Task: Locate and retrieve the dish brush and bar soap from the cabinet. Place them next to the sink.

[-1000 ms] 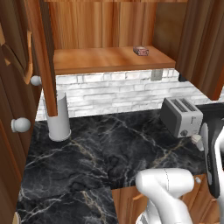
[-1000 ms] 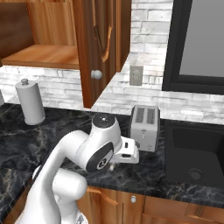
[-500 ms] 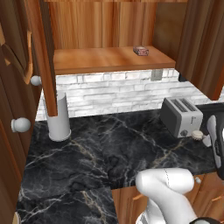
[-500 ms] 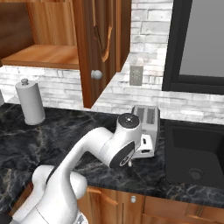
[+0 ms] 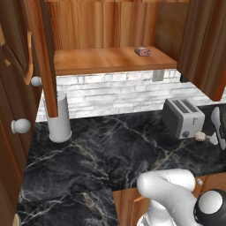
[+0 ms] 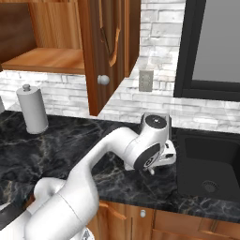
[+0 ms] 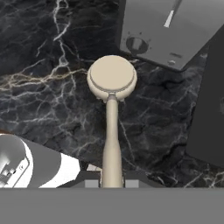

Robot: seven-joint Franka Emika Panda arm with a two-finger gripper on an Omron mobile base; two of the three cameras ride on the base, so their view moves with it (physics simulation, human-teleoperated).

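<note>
Claw (image 7: 112,181) first: it is clamped on the thin handle of the dish brush (image 7: 112,78), with the 2 fingertips pinching the stem low down and the round cream head sticking out ahead of me over the black marble table (image 7: 48,96).

Judging by where things lie, the step in hand is setting this brush down beside the sink (image 6: 211,164). To do it well I would lower until the head and handle lie flat on the marble, on the bare strip between the toaster (image 7: 170,30) and the basin's dark edge. Only then would I loosen the grip, so the brush neither rolls nor tips over the rim. The head sits near the toaster's front face, so I should keep it from knocking the dial there.

My arm is folded low and reaches out to my right. In the right base view the wrist is bent down just beside the basin, and the forearm runs back across the table toward the base. The hand looks steeply down on the marble.

Farther off, the bar soap (image 5: 142,51) rests on the plank shelf of the cabinet (image 5: 110,59), toward its right end, well apart from me. That 1 is not yet fetched. A pale paper towel roll (image 5: 58,119) stands at the far left of the table.
</note>
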